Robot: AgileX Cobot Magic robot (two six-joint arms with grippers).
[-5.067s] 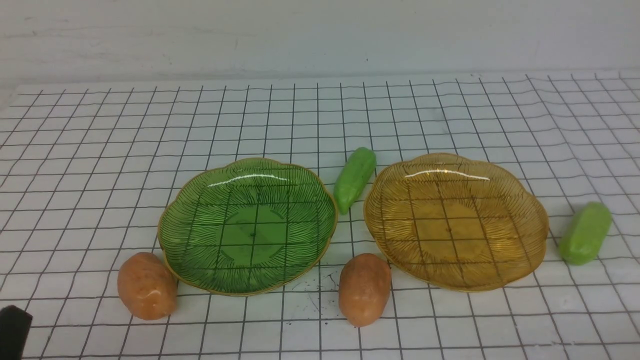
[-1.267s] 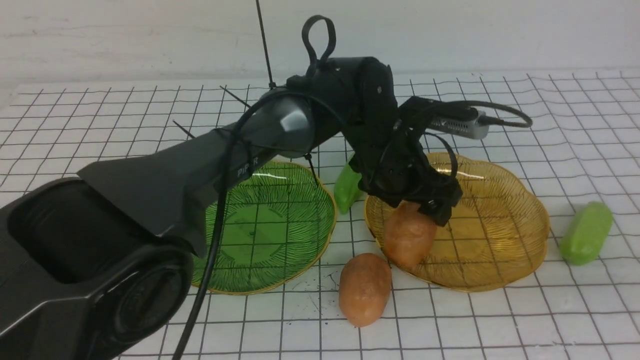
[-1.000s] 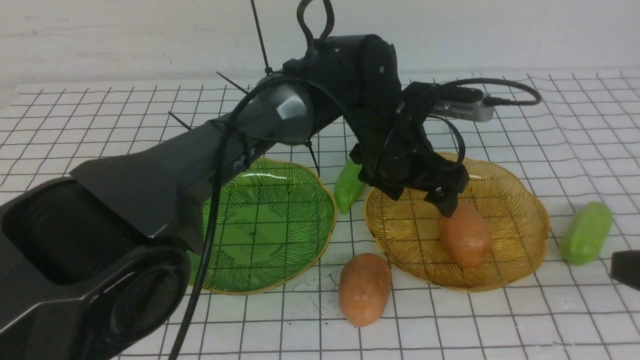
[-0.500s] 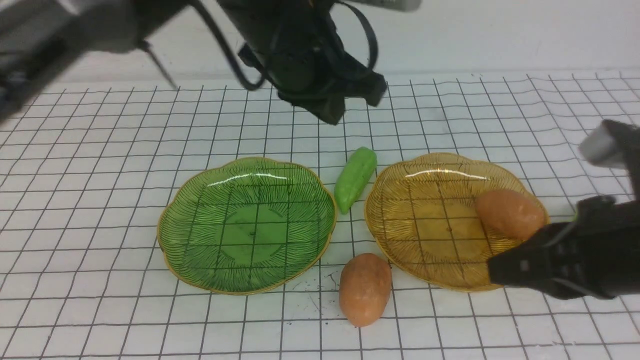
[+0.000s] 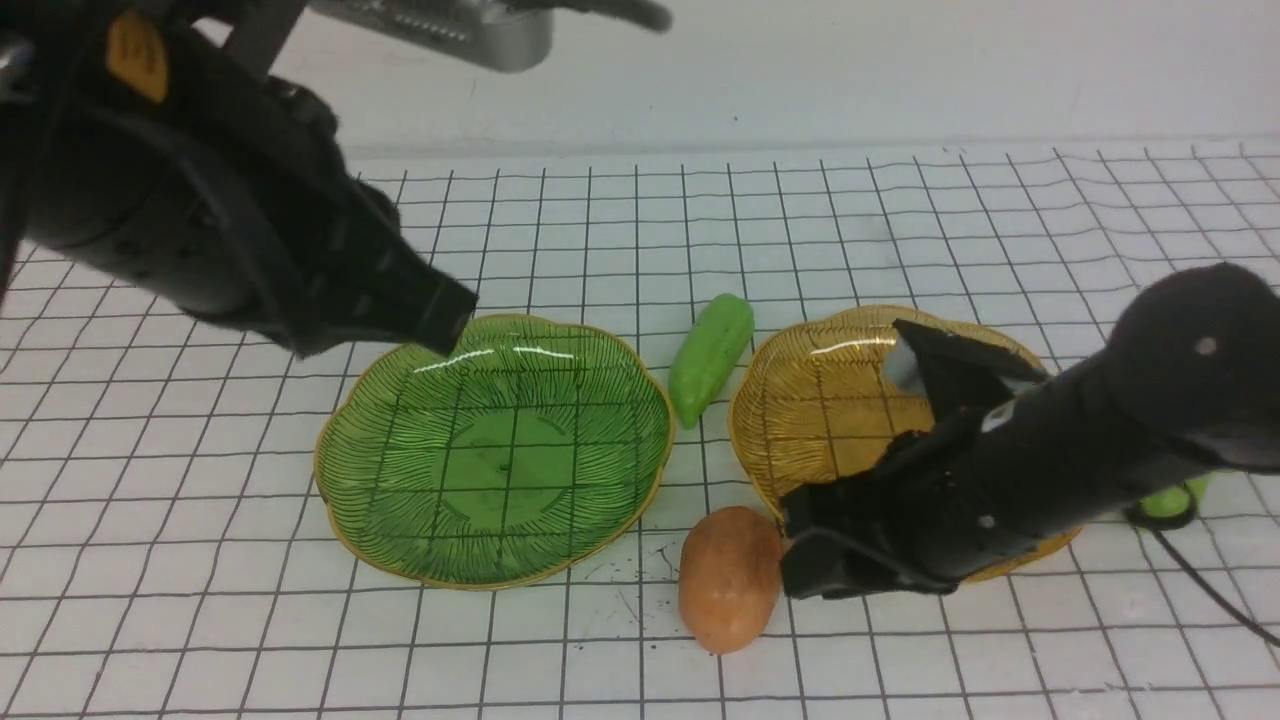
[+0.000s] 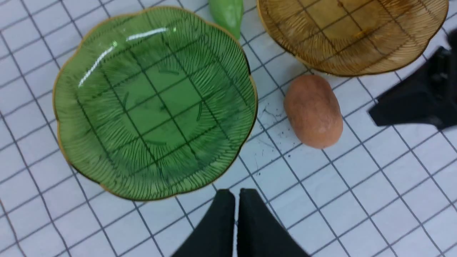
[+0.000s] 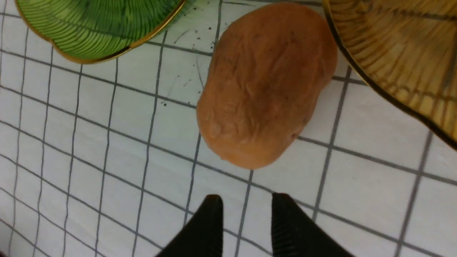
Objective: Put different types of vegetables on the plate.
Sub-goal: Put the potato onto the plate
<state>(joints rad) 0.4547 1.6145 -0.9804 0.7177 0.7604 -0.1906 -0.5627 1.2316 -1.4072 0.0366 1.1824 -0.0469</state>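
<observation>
1. Potato: orange-brown and oval. It lies on the desk, just off the near-left rim of the amber plate, and on no plate.
2. Right tool: fingers a modest gap apart, nothing between them. It reaches out over the amber plate's near-left rim. The potato lies just ahead of the fingertips; in the wrist view it is clear of them.
3. Left tool: fingers pressed together, holding nothing. It hangs well left of the amber plate, and the potato is well apart from it.
4. Pointed cucumber: light green. It lies on the desk just left of the amber plate, pointed end nearer the camera.
5. Green plate: left of the amber plate, with the pointed cucumber in the gap between them.
6. Second cucumber: only a green sliver shows, right of the amber plate.
7. Right arm: crosses the amber plate and covers its right and near parts. What lies there cannot be told. The left wrist view cuts off the plate's far side.
</observation>
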